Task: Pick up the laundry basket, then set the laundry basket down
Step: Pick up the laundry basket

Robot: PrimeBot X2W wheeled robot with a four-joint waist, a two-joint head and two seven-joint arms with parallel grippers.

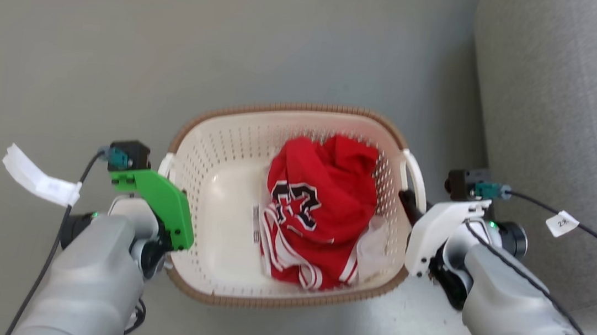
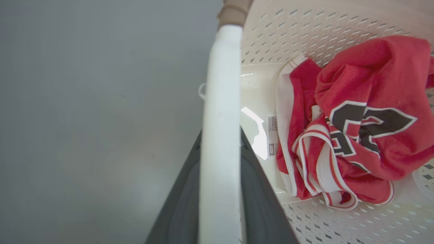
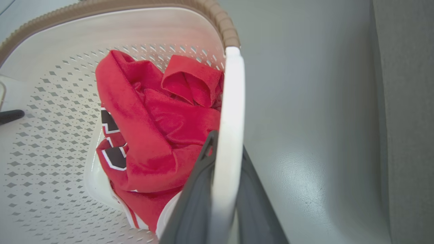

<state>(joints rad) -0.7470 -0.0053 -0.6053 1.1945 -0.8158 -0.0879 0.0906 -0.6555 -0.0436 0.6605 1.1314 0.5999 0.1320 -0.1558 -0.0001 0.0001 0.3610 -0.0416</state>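
2 white loop handles (image 1: 417,174) pinched by left gripper (image 2: 221,133), right gripper (image 3: 228,142). Cream perforated plastic laundry basket (image 1: 212,142) holds crumpled red jersey (image 1: 323,192).

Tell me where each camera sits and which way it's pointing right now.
Head view: on the head, looking down into the laundry basket holding a red jersey, grey floor beneath; left forearm and right forearm show at its sides.
Left wrist view: on the left wrist, looking along the left gripper, dark fingers either side of the white left handle.
Right wrist view: on the right wrist, right gripper likewise straddling the right handle.
Shared: both wrist views see the jersey.
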